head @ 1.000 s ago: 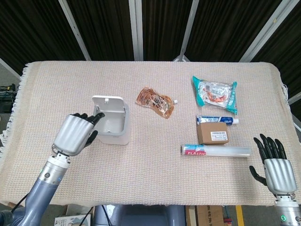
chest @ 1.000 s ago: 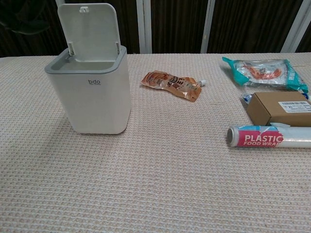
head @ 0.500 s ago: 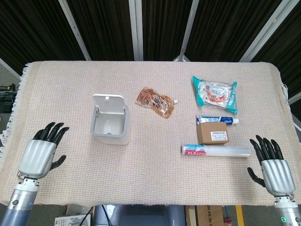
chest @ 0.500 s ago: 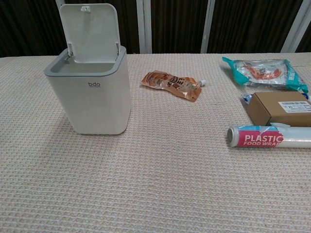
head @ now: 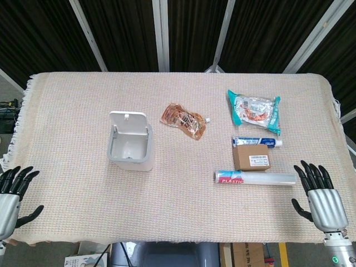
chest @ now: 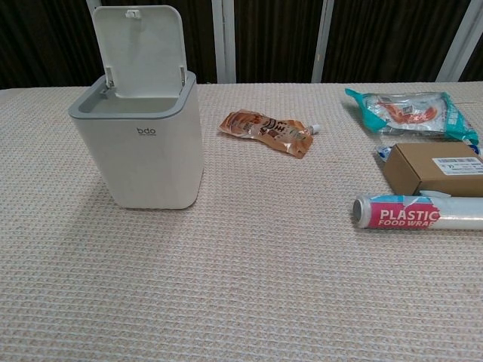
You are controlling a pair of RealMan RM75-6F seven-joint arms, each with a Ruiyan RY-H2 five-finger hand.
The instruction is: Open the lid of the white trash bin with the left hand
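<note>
The white trash bin (head: 130,149) (chest: 143,143) stands on the left half of the table, its lid (head: 127,122) (chest: 138,49) tilted up and back, the inside showing. My left hand (head: 10,203) hangs at the table's front left corner, far from the bin, fingers spread and holding nothing. My right hand (head: 321,201) is at the front right edge, fingers apart and empty. Neither hand shows in the chest view.
An orange snack pouch (head: 184,119) (chest: 266,131) lies right of the bin. Further right are a teal packet (head: 255,110), a toothpaste tube (head: 256,142), a brown box (head: 251,157) and a plastic wrap roll (head: 255,178) (chest: 416,212).
My left hand has drawn back from the bin's left side to the table's front left corner. The lid stays up. The right hand has barely moved.
</note>
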